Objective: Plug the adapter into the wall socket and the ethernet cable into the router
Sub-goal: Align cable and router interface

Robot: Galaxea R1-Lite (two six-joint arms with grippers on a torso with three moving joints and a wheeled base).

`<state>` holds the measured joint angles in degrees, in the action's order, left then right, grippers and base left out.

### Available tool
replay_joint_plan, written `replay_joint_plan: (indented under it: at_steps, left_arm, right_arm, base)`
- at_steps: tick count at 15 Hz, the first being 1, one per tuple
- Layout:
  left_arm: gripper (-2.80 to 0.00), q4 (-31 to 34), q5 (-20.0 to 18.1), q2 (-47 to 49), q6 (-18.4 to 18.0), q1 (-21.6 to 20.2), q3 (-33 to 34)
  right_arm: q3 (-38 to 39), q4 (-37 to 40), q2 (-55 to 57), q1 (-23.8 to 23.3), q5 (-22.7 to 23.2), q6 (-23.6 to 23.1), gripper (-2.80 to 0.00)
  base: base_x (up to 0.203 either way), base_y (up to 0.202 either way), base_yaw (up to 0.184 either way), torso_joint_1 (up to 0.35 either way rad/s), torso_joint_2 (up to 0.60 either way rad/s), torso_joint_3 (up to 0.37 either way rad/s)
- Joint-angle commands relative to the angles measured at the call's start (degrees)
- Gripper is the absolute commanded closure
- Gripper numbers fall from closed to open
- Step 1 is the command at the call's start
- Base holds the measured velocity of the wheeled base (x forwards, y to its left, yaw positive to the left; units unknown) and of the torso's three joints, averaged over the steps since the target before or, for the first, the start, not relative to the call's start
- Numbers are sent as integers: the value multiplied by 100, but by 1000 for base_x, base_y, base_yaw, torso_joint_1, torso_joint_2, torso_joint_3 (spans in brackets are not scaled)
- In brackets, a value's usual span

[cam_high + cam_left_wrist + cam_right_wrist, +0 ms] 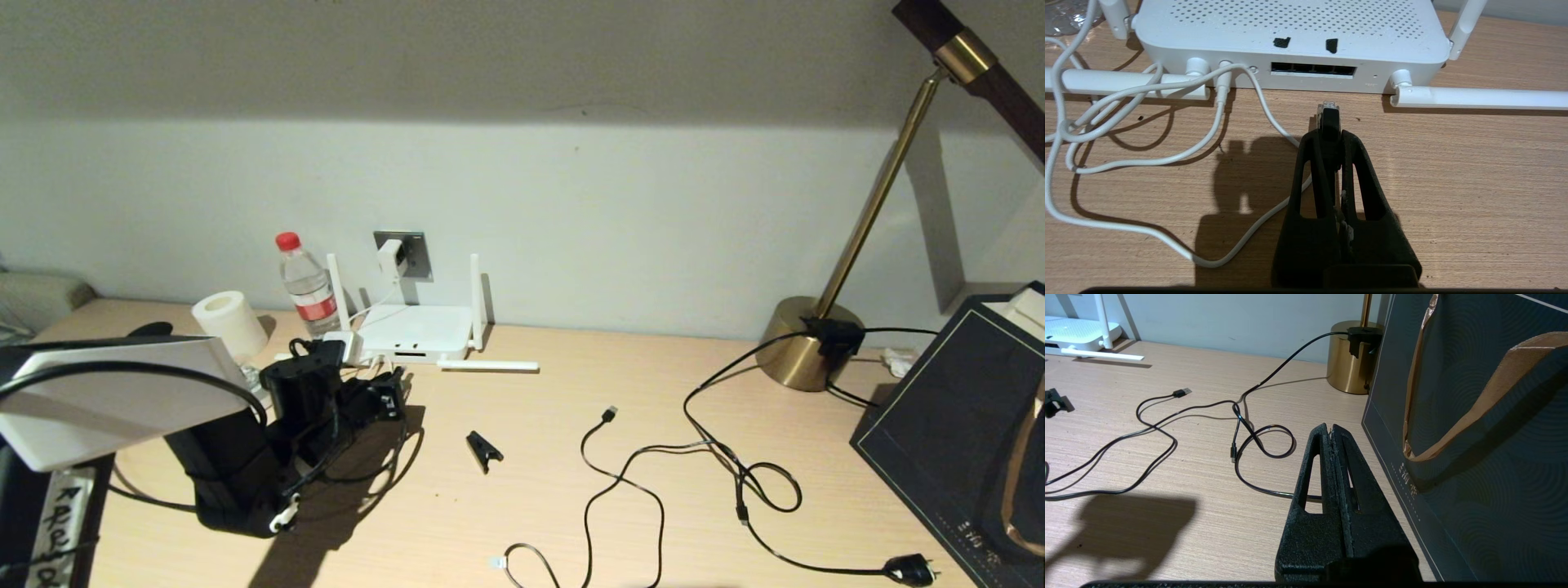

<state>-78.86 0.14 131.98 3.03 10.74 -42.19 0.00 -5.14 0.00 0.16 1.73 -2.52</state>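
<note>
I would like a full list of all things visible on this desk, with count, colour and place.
router: 1, white, by the wall
adapter: 1, white, in the wall socket
ethernet cable: 1, black, tip facing router ports
water bottle: 1, clear, red cap, left of router
paper roll: 1, white, far left
USB cable: 1, black, desk centre
black clip: 1, desk centre
desk lamp: 1, brass, right
gift bag: 1, dark, far right
left gripper: fingers shut on ethernet cable
right gripper: fingers shut, beside bag
</note>
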Motion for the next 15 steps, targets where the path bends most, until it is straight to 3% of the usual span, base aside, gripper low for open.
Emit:
replay_joint_plan:
  at_steps: [1, 4, 15]
  left_arm:
    - [0, -42, -14, 48, 14, -19, -79]
    - [0, -42, -126, 48, 321, -27, -79]
    - [0, -16, -146, 247, 330, -148, -378]
  right_arm:
    - [202, -4, 9, 2, 3, -3, 0]
    - [202, -4, 9, 2, 3, -3, 0]
    - [202, -4, 9, 2, 3, -3, 0]
  base:
    - [0, 0, 0, 0, 0, 0]
    - [0, 0, 0, 0, 0, 0]
    - [0, 0, 0, 0, 0, 0]
